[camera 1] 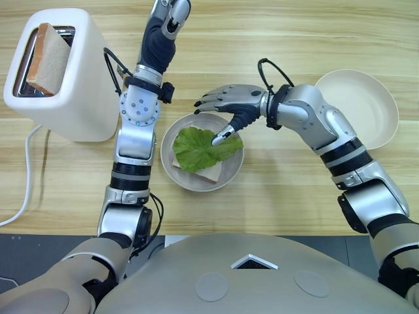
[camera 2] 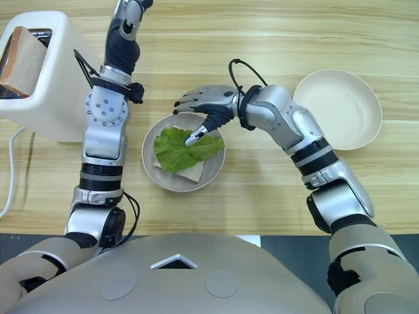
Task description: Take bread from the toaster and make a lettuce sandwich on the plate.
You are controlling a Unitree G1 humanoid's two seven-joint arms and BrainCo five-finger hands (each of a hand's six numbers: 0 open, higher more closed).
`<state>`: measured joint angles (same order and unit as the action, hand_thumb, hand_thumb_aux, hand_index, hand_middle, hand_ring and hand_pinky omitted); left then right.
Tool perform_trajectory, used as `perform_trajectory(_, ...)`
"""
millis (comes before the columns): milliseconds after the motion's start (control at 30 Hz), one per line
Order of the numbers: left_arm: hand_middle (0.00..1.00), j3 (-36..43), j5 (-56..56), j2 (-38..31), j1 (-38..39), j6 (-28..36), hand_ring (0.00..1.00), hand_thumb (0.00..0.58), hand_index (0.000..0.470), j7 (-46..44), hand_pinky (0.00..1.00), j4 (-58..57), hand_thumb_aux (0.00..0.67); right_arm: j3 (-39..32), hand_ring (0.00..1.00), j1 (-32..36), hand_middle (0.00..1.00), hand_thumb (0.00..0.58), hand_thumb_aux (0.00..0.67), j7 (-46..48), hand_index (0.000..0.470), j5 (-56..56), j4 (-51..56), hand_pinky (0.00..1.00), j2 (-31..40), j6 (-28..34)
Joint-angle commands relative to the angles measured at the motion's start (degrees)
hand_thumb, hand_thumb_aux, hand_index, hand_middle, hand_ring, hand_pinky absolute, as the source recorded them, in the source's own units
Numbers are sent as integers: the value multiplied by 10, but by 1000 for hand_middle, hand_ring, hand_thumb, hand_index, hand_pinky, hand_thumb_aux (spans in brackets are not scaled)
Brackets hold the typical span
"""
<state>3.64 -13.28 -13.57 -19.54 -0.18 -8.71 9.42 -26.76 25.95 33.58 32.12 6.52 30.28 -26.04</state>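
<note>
A white toaster (camera 1: 78, 98) stands at the far left with one toasted bread slice (camera 1: 49, 59) sticking out of its slot. In the middle sits the round plate (camera 1: 169, 140), holding a bread slice (camera 1: 211, 173) with a green lettuce leaf (camera 1: 196, 149) lying on top. My right hand (camera 1: 229, 98) hovers over the plate's far rim, fingers spread and open, with one fingertip (camera 1: 221, 137) resting on the leaf's right edge. My left forearm (camera 1: 157, 46) rises between the toaster and the plate and runs off the top edge.
An empty cream bowl (camera 1: 366, 104) sits at the right, behind my right forearm. The toaster's white cord (camera 1: 26, 183) trails down the left side of the wooden table (camera 1: 288, 190). A dark strip runs along the table's near edge.
</note>
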Motion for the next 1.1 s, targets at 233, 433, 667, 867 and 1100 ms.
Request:
perform_trajectory(233,0,-145,-352,-310,127,156,0,0,0,-86,0,120,0,137,0,-186,0,0,0,-68,0,-42,-87,0,65,63)
perform_trajectory(433,0,-165,-394,-339,181,193,0,0,0,-108,0,86,0,122,0,-181,0,0,0,-91,0,-32,-77,0,40,71)
perform_trajectory(667,0,-133,-380,-326,201,191,0,0,0,-120,0,55,0,111,0,-181,0,0,0,-93,0,-38,-84,0,27,66)
perform_trajectory(867,59,-119,-368,-317,196,192,59,547,358,-111,59,33,510,105,0,-173,0,0,0,-97,0,-35,-78,0,23,55)
perform_trajectory(1100,1000,-111,-352,-319,181,179,1000,580,470,-93,1000,21,670,98,0,-161,0,0,0,-114,0,-14,-61,0,23,45)
